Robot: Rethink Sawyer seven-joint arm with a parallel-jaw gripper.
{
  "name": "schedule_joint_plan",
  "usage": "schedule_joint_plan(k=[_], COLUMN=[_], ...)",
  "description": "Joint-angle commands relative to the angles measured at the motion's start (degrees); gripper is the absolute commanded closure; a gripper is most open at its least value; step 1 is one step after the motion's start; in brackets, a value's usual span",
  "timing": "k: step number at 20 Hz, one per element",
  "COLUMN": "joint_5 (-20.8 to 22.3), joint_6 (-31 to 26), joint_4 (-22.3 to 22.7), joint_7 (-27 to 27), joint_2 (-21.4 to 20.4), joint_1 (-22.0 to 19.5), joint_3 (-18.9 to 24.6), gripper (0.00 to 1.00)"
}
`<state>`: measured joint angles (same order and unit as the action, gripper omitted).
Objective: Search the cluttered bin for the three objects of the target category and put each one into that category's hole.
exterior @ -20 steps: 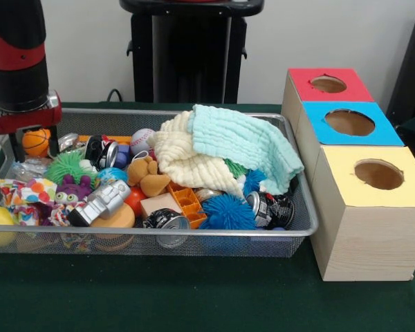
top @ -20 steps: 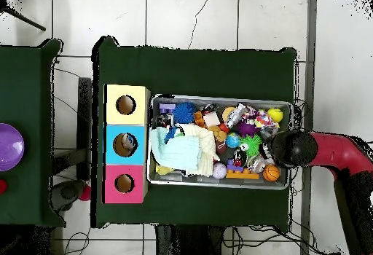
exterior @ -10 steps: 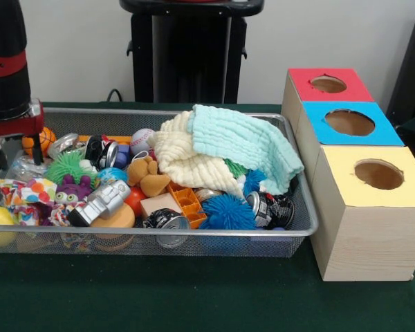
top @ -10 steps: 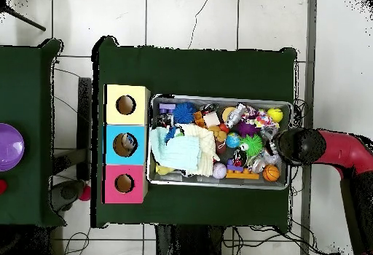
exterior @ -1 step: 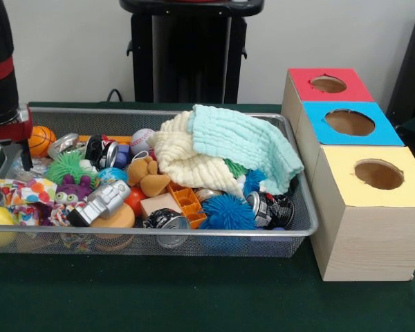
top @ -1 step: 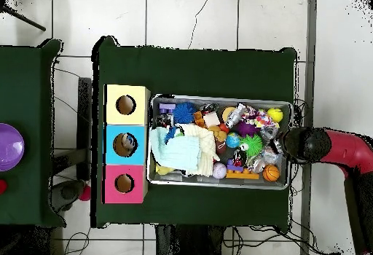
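Bin (exterior @ -1 step: 301,207) beside pincer (exterior @ -1 step: 5,155).

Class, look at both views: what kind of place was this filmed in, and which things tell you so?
Probably a robotics lab or test room. A red and black robot arm hangs at one end of a wire bin of mixed toys, three boxes with coloured tops and holes stand on a green-covered table, and the floor is plain tile.

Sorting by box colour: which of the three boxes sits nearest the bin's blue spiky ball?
The yellow-topped box; the blue spiky ball lies at the bin's front end beside it, while the blue-topped box and red-topped box stand farther back.
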<state>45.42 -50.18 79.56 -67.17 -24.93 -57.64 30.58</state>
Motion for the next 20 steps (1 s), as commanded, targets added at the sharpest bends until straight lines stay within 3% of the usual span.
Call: schedule_joint_plan(k=[1, 13, 20], joint_5=[3.31, -0.43, -1.16], joint_6=[-5.33, -8.07, -11.32], joint_4=[-1.41, 1.78, 3.19], joint_7=[17.42, 12.45, 15.06], joint_2=[3.77, 4.29, 2.95], joint_1=[1.67, 2.17, 2.17], joint_3=[0.37, -1.06, -0.34], gripper=[0.0, 0.0, 0.0])
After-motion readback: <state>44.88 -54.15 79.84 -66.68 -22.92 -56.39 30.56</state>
